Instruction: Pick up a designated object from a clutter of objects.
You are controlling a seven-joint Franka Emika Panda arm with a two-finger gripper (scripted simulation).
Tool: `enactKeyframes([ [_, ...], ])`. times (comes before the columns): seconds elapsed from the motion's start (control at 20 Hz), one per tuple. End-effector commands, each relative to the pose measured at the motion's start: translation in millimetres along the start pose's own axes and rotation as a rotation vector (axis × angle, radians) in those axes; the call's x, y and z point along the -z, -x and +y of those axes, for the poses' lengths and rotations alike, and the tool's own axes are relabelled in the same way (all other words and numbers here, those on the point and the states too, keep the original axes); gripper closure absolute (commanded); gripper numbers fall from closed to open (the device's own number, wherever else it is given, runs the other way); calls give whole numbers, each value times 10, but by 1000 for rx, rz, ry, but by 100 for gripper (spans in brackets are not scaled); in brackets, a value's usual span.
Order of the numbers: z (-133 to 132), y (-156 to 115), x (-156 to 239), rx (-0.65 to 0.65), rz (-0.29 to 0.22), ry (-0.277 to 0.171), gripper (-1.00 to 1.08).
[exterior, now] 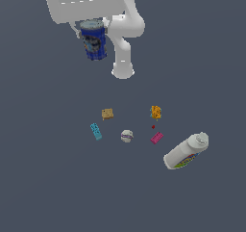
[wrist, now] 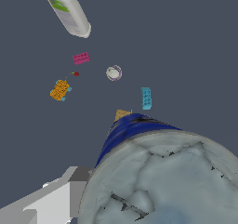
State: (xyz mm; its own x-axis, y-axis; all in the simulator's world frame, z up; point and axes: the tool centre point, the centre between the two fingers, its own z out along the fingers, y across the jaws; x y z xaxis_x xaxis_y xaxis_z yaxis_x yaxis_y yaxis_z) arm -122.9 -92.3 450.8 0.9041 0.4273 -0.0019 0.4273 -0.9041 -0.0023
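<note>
Now our end effector (exterior: 91, 36) pinches the blue can (exterior: 93, 41) high above the worktop (exterior: 48, 178). We think a weak squeeze could let it slip and drop onto the tan block far below.

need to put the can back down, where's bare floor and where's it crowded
Bare floor lies on the exterior view's left of the cyan bar, and in front of the white bottle. Crowded: tan block, white ball, magenta bar, orange block.

No lettering can be read; the printed labels on the blue can (exterior: 94, 42) and white bottle (exterior: 185, 152) are blurred.
</note>
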Motion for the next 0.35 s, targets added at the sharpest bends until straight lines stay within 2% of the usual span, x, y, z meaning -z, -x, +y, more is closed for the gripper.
enactKeyframes([
  [0.0, 25, 13, 109, 1, 2, 2, 108],
  [0.3, 52, 25, 189, 1, 2, 2, 108],
])
